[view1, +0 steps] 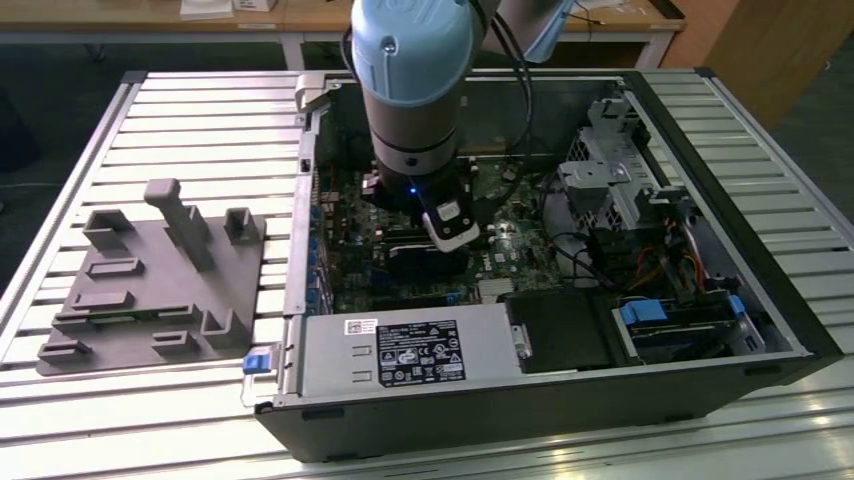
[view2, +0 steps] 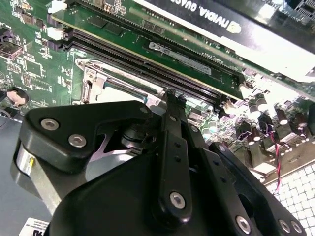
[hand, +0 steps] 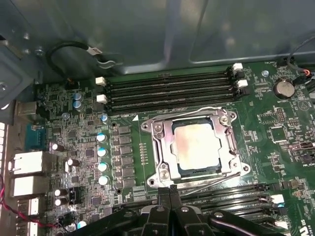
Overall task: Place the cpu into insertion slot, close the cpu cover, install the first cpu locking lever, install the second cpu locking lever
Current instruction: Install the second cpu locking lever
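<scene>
One arm (view1: 414,100) points straight down, jaws (pressed together) just beside the cpu cover (hand: 163,146).

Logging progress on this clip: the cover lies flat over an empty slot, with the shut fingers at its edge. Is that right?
Not quite: the slot is not empty. In the first wrist view the cpu sits in it, its silver top showing through the cut-out of the cover. The cover does lie flat, and the shut fingers are at its edge.
</scene>
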Controlling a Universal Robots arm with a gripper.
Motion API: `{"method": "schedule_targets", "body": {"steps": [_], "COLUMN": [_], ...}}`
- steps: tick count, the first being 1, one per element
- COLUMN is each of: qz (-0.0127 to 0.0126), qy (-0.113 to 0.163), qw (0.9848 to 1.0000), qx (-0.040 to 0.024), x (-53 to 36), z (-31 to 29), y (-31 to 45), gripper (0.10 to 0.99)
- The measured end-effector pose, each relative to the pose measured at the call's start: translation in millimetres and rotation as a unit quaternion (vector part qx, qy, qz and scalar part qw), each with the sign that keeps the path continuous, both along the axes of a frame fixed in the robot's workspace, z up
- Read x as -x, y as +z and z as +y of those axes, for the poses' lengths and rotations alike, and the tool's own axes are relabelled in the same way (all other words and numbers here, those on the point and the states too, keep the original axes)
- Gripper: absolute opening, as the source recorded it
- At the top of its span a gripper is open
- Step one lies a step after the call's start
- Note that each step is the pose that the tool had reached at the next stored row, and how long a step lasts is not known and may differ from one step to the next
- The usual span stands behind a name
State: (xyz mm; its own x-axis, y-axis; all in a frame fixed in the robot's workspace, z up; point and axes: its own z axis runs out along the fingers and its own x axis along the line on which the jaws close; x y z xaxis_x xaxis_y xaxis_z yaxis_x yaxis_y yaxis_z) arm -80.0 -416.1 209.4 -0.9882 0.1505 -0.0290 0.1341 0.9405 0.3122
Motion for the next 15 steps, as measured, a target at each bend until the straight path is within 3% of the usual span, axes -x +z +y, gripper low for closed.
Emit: {"method": "schedule_targets", "body": {"steps": [10, 15], "qz": [0.0, 0.0], "qy": [0.009, 0.009], "qw": [0.9999, 0.9998], "qx": [-0.0052, -0.0156], "x": [0.0, 0.0], "z": [-1.7, -1.3], "y": [-3.4, -6.8], "gripper": [0.106, 0.106]}}
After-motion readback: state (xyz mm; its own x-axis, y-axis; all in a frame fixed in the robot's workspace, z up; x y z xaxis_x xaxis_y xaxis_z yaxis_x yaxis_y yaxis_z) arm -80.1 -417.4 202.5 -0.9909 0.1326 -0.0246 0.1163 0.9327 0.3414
